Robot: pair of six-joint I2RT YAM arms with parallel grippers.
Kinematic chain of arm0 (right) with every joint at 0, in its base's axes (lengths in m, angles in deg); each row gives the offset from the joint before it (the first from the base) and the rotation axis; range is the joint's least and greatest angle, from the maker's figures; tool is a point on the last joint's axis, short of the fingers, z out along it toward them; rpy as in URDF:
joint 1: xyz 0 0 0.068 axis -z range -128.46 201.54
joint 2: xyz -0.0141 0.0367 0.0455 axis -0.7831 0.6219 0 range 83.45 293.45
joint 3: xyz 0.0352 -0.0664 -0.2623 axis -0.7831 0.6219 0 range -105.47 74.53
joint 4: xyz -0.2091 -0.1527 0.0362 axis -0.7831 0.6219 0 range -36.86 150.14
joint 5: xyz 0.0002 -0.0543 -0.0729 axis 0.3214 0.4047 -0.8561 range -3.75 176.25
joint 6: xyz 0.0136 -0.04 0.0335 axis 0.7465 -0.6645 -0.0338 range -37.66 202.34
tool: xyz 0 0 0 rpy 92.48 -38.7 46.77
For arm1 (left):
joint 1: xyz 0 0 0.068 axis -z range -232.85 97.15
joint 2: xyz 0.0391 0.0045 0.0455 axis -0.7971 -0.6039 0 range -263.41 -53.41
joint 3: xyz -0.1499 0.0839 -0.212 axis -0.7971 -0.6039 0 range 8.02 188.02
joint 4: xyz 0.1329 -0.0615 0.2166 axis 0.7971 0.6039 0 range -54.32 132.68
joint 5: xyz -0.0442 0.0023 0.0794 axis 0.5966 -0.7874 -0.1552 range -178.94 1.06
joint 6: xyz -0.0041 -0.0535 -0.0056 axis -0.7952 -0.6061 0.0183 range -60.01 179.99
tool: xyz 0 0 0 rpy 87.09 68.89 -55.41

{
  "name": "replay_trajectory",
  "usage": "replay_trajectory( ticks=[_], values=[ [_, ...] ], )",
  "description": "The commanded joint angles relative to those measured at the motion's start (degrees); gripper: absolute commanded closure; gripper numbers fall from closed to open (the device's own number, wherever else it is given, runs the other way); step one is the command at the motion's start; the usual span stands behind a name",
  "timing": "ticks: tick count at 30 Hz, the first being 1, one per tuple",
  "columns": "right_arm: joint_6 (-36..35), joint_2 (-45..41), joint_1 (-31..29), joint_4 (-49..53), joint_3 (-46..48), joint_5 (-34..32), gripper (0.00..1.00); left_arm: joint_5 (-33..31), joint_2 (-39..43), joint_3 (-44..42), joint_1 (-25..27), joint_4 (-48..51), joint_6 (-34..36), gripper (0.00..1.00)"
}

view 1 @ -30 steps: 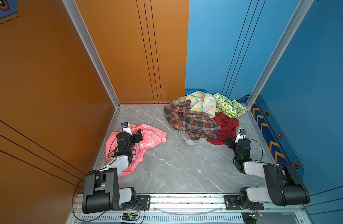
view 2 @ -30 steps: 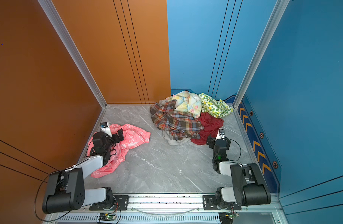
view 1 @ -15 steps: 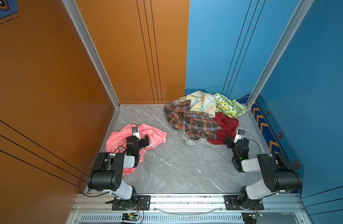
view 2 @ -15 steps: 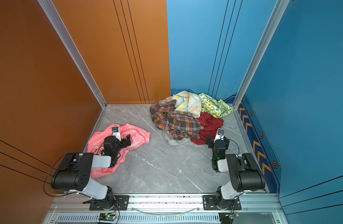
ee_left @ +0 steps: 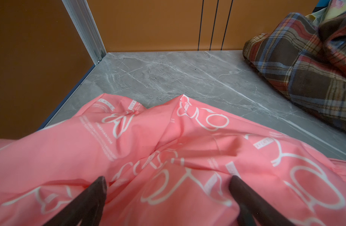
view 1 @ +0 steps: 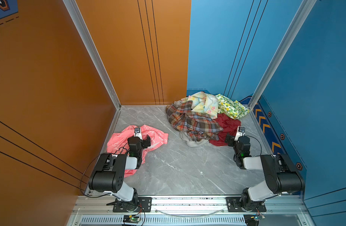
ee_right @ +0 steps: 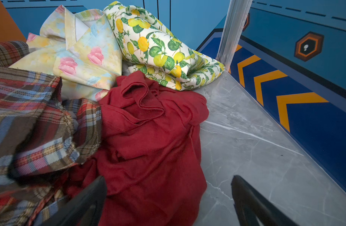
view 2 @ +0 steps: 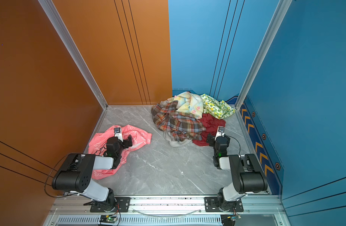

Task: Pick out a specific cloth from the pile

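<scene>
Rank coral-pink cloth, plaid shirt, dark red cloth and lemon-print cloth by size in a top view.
1. coral-pink cloth and plaid shirt, too alike to split
2. dark red cloth
3. lemon-print cloth, slightly smaller

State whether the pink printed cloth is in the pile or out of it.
Out: the cloth lies apart, bare table between it and the pile.

Pile [ee_right: 86, 92] of garments on grey marble-look table [ee_right: 256, 146]:
1. Dark red cloth [ee_right: 148, 140]: front, crumpled, edge on bare table.
2. Plaid shirt [ee_right: 37, 117], brown/red/blue: beside red, overlapping it.
3. Pastel yellow cloth [ee_right: 84, 58] w/ pink motifs: behind, on plaid.
4. Lemon-print cloth [ee_right: 158, 50]: rear, by alu. post [ee_right: 232, 29].

Right claw [ee_right: 168, 180]: jaws wide apart, one finger over red cloth, other over bare table.

Blue wall [ee_right: 285, 23] w/ orange chevrons [ee_right: 301, 97].
</scene>
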State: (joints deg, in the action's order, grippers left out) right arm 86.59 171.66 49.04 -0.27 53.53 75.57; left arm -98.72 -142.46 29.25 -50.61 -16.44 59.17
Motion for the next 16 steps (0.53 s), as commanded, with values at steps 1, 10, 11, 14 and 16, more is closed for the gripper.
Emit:
replay_trajectory(
  ticks=[1, 10, 11, 14, 16],
  values=[
    [-0.7, 0.4, 0.2, 1.1, -0.3, 0.7, 0.01, -1.6, -0.3, 0.4, 0.2, -0.8, 1.2, 0.02],
    [-0.8, 0.5, 0.7, 1.9, -0.7, 2.7, 0.00, -1.5, -0.4, 0.4, 0.2, -0.8, 1.1, 0.02],
    [-0.8, 0.6, 0.7, 1.9, -0.7, 2.7, 0.00, -1.5, -0.3, 0.4, 0.2, -0.8, 1.1, 0.02],
    [-0.9, 0.5, 0.7, 1.7, -0.6, 2.6, 0.00, -1.5, -0.4, 0.3, 0.2, -0.8, 1.1, 0.02],
    [-0.9, 0.5, 0.6, 1.6, -0.6, 2.5, 0.00, -1.5, -0.4, 0.5, 0.2, -0.8, 1.1, 0.02]
  ],
)
